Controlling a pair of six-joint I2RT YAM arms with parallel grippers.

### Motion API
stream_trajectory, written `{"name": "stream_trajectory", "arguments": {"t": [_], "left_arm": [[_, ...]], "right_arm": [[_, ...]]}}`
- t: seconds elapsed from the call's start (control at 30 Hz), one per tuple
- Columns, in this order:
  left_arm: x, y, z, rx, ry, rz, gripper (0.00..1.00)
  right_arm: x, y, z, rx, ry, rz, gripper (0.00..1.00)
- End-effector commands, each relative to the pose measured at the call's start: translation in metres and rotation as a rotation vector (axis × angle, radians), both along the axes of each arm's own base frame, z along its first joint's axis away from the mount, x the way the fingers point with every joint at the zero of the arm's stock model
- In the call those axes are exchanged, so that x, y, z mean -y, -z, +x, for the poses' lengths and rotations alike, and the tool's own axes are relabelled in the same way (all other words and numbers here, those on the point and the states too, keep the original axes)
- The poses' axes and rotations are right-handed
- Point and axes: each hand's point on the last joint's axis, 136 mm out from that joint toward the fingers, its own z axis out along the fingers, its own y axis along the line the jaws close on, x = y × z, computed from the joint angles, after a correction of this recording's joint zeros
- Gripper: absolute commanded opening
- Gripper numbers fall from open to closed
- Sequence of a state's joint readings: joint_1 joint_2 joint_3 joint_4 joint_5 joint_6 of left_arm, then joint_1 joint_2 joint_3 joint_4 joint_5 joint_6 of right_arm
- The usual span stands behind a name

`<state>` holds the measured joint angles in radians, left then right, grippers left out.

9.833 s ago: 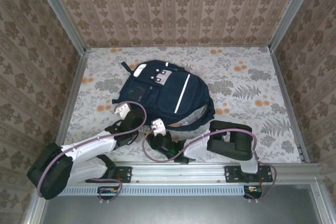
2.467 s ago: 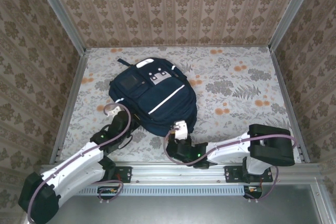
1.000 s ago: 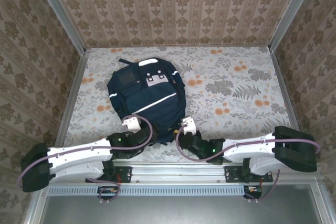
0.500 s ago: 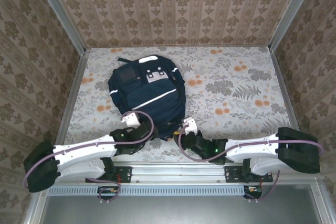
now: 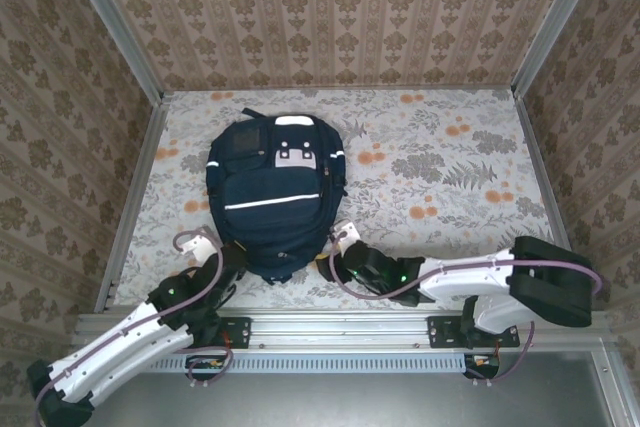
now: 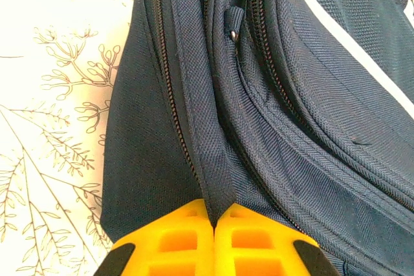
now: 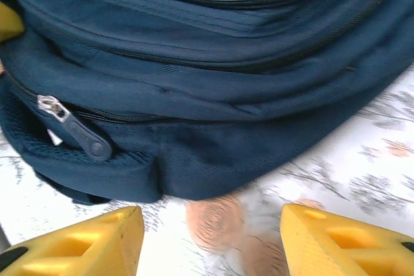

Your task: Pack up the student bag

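The student bag (image 5: pixel 275 197) lies flat, centre-left in the overhead shot, on the floral table (image 5: pixel 450 177). The left gripper (image 6: pixel 213 224) is clenched on a fabric ridge at the bag's lower left. The right gripper (image 7: pixel 210 218) is released, fingers spread just short of the bag's lower right corner.

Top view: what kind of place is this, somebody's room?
Probably a staged robot test booth, not a home: wallpapered walls in metal framing, a floral-covered table, and a left arm and right arm bolted at its near edge by a student bag.
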<state>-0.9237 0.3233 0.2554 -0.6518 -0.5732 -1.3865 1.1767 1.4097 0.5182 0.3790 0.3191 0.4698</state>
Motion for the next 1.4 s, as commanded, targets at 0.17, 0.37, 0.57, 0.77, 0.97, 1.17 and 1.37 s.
{"name": "stream_trajectory", "arguments": {"t": [0.17,0.37,0.57,0.77,0.97,1.17,1.37], "left_arm": [[-0.001,0.004,0.000,-0.037,0.027,0.081,0.00],[0.001,0.004,0.001,-0.040,0.032,0.084,0.00],[0.002,0.004,0.001,-0.039,0.031,0.078,0.00],[0.002,0.005,0.001,-0.042,0.035,0.077,0.00],[0.003,0.006,0.001,-0.041,0.036,0.076,0.00],[0.003,0.008,0.001,-0.042,0.036,0.073,0.00],[0.003,0.007,0.001,-0.043,0.036,0.073,0.00]], "right_arm": [[-0.064,0.001,-0.002,-0.059,-0.190,0.055,0.58],[-0.076,0.014,0.004,-0.104,-0.214,0.051,0.58],[-0.090,0.017,0.002,-0.134,-0.267,0.070,0.57],[-0.102,0.007,-0.006,-0.140,-0.334,0.119,0.50],[-0.099,0.001,-0.012,-0.139,-0.359,0.134,0.44],[-0.095,-0.002,-0.015,-0.135,-0.362,0.135,0.17],[-0.089,-0.016,-0.019,-0.100,-0.365,0.125,0.13]]}}
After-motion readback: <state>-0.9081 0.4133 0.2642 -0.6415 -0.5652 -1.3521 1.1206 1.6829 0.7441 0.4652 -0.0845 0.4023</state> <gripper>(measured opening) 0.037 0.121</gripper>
